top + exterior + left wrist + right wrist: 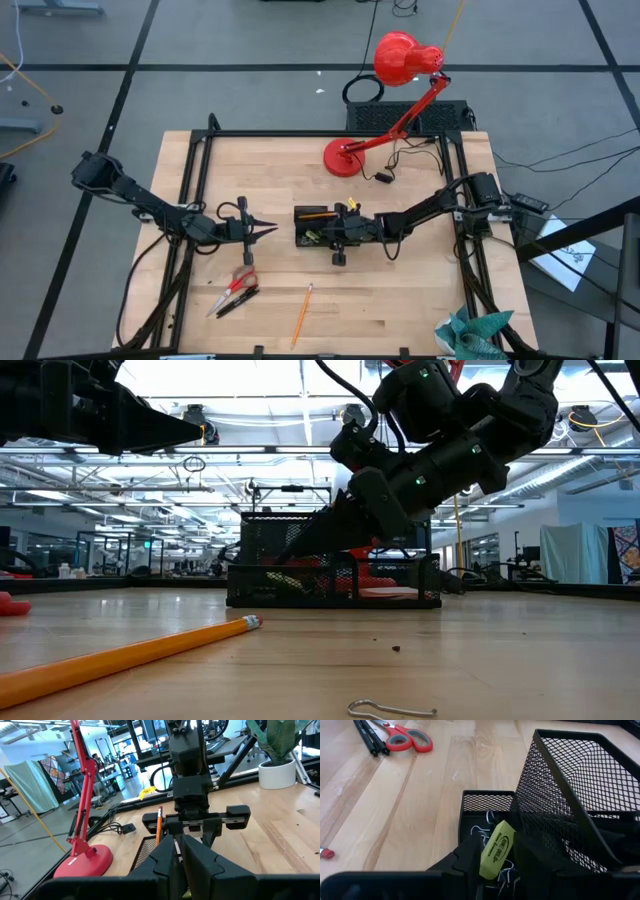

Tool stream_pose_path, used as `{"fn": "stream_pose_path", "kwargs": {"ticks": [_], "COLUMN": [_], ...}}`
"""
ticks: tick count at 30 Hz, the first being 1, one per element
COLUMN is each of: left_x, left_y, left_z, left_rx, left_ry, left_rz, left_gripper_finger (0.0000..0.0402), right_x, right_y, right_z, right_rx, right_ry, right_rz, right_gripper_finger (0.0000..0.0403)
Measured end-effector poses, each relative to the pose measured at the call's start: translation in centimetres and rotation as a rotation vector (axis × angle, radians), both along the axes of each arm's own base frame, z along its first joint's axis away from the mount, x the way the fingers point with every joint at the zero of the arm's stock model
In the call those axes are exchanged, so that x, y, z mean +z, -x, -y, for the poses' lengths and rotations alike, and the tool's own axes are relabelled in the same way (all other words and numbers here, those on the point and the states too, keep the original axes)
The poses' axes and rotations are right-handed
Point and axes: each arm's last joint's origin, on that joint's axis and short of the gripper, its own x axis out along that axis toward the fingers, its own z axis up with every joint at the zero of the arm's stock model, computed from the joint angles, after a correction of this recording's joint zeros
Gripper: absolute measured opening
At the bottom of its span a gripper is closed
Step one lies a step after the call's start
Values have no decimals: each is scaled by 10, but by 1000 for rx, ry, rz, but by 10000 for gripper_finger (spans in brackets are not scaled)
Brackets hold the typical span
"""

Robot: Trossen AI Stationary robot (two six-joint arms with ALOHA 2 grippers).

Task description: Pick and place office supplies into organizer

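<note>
The organizer (318, 229) is a black mesh tray with a tall cup (580, 795) and a low compartment (485, 805) that holds paper clips. An orange pencil (159, 826) stands in it. My right gripper (496, 862) hangs over the low compartment, part open around a yellow-green eraser (496, 849). My left gripper (266, 230) hovers slightly open above the table, left of the organizer, pointing at it. Red-handled scissors (243, 281) and dark pens (234, 301) lie flat on the table nearer the front edge. A second orange pencil (302, 314) lies there too. My right gripper has its two fingers apart on either side of the yellow-green eraser, by its lower end (489, 867). The fingers (318, 532) slant down into the organizer from the table's right. The eraser sits tilted between the fingers, its far end (506, 827) pointing ahead over the paper clips.
A red desk lamp (385, 105) stands on its base (343, 158) near the far edge, its cable (400, 160) trailing beside it. A loose paper clip (390, 709) lies near the front edge. Green cloth (470, 335) sits at the front right corner. Bare wood lies between scissors and organizer.
</note>
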Motion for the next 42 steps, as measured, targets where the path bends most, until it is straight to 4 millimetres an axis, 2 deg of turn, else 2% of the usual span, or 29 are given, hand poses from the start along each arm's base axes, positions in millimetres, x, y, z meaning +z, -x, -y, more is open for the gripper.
{"fn": "stream_pose_path", "kwargs": {"ticks": [4, 11, 17, 20, 22, 26, 35, 38, 42], "left_x": [0, 0, 0, 0, 0, 0, 1, 1, 1], "left_y": [0, 0, 0, 0, 0, 0, 0, 0, 0], "left_z": [0, 0, 0, 0, 0, 0, 0, 0, 0], "left_rx": [0, 0, 0, 0, 1, 1, 1, 1, 1], "left_ry": [0, -1, -2, 5, 5, 8, 13, 13, 10], "left_rz": [0, 0, 0, 2, 2, 2, 7, 6, 6], "left_gripper_finger": [47, 47, 47, 47, 47, 47, 47, 47, 47], "right_x": [8, 54, 96, 108, 111, 104, 58, 49, 39], "right_y": [2, 11, 32, 49, 61, 87, 149, 163, 170], "right_z": [-4, -19, -42, -45, -40, -26, 4, 8, 15], "right_rx": [26, 108, 224, 217, 200, 159, 86, 88, 47], "right_ry": [16, 35, 104, 130, 125, 75, -82, -108, -85], "right_rz": [11, 135, 233, 271, 290, 317, 443, 469, 408], "right_gripper_finger": [102, 72, 6, 10, 9, 2, 1, 1, 1]}}
